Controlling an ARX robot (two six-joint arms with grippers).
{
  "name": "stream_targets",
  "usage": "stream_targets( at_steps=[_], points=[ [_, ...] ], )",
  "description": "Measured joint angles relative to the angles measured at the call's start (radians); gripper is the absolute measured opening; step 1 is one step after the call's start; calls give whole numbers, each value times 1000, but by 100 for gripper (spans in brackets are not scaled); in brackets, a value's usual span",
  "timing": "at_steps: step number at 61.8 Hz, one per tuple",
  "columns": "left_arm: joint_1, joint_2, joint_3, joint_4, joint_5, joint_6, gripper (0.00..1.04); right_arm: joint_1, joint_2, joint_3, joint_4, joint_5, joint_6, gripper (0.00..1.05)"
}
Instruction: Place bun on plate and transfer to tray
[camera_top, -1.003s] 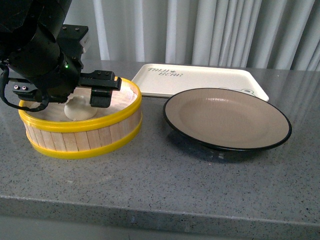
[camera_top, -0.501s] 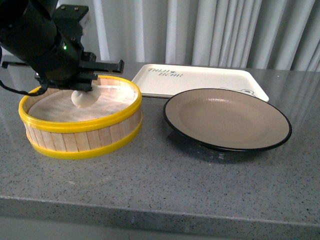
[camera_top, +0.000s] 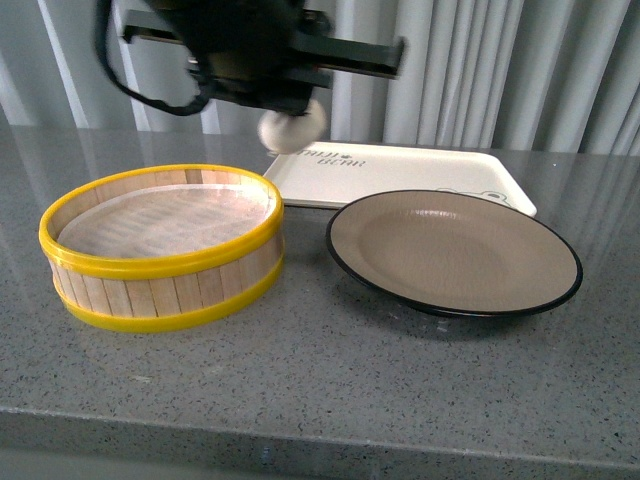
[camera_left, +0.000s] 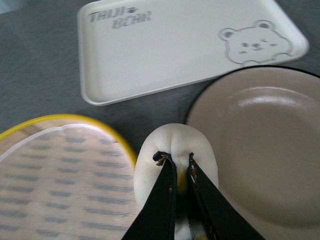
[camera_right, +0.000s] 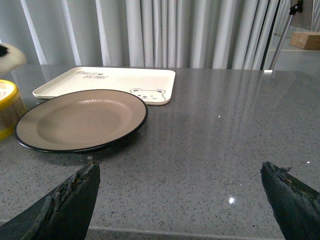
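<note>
My left gripper (camera_top: 292, 112) is shut on the white bun (camera_top: 292, 128), which hangs in the air between the steamer basket and the plate. From the left wrist, both black fingers pinch the bun (camera_left: 175, 150) at its top, with the gripper (camera_left: 176, 159) over the gap beside the plate (camera_left: 260, 145). The taupe plate (camera_top: 455, 250) with its black rim lies right of the basket. Behind it sits the cream tray (camera_top: 400, 170) with lettering and a bear drawing (camera_left: 255, 42). My right gripper (camera_right: 180, 172) stands open low over the grey counter, right of the plate (camera_right: 80, 120), nothing between its fingers.
A yellow-rimmed wooden steamer basket (camera_top: 160, 245) with a white liner stands at the left on the grey stone counter (camera_top: 320, 380). Pale curtains hang behind the table. The counter's front edge runs close to the camera.
The left gripper has lifted the bun out of the steamer basket and carried it up and to the right, toward the plate. The basket now holds only its liner.
</note>
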Motion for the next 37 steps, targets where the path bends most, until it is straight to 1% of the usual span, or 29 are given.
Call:
stream_targets(
  at_steps=[7, 16, 25, 37],
  points=[
    [-90, 63, 49, -2, 0, 12, 4, 0, 0, 0, 0, 0, 0, 96],
    [-165, 185, 153, -33, -11, 11, 4, 0, 0, 0, 0, 0, 0, 96],
    [-187, 282, 259, -83, -37, 11, 4, 0, 0, 0, 0, 0, 0, 96],
    [-192, 371, 376, -138, -67, 11, 4, 0, 0, 0, 0, 0, 0, 96]
  ],
)
